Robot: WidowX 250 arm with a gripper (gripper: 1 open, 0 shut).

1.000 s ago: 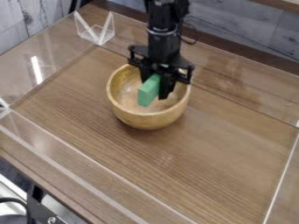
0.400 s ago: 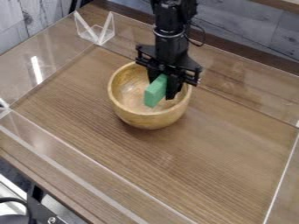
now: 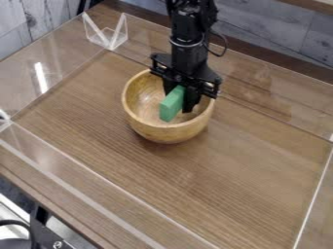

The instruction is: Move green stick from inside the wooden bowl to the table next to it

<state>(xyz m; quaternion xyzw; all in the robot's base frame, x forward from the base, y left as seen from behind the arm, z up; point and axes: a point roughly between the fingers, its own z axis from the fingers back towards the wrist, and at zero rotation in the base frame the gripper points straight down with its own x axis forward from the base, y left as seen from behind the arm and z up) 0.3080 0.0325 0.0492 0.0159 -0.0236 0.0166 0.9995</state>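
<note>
While we look down at the table (image 3: 247,195):
Gripper (image 3: 181,97): we see it clamped on the green stick (image 3: 172,102)
Stick: inside the wooden bowl (image 3: 146,124)
Writing: we read none

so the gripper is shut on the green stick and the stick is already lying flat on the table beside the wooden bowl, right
Not quite. The gripper is shut on the green stick, but the stick is not on the table yet. The camera view shows it tilted inside the wooden bowl, still within the rim. The table beside the bowl has no stick on it.
</note>
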